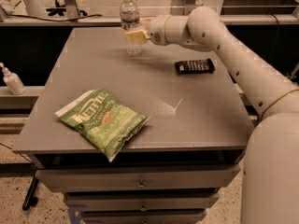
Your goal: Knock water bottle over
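Observation:
The water bottle (129, 13), clear with a white cap, stands upright at the far edge of the grey table (187, 120). My gripper (134, 34) reaches in from the right on the white arm (219, 36) and sits at the bottle's middle, touching it just below its label. The bottle's base shows just below the gripper.
A green chip bag (103, 120) lies at the table's front left. A black remote-like object (194, 66) lies right of the bottle, under the arm. A white pump bottle (11, 80) stands on a lower surface to the left. Drawers are below the table top.

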### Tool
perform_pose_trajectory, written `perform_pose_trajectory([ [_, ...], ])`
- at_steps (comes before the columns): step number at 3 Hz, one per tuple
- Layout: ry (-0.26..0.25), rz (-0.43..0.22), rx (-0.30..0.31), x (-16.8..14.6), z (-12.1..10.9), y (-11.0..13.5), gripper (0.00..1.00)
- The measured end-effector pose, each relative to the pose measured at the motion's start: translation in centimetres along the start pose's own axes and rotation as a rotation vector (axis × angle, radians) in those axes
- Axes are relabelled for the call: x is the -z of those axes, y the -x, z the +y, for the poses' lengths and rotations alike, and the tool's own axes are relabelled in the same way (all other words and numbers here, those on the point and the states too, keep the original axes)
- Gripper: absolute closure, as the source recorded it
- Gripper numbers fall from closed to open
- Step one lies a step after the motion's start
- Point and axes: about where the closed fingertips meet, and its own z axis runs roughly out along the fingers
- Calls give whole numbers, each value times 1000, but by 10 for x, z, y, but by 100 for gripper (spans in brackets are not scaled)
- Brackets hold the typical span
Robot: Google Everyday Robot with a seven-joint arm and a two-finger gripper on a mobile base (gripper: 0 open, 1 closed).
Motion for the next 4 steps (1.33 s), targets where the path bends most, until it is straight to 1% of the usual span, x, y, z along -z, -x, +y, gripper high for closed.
perform_pose_trajectory([
  [1,-1,19,56,15,-1,15,100],
  [2,38,83,179,24,3,41,100],
  [3,120,203,325,28,18,54,100],
  [4,212,356,476,31,37,50,100],
])
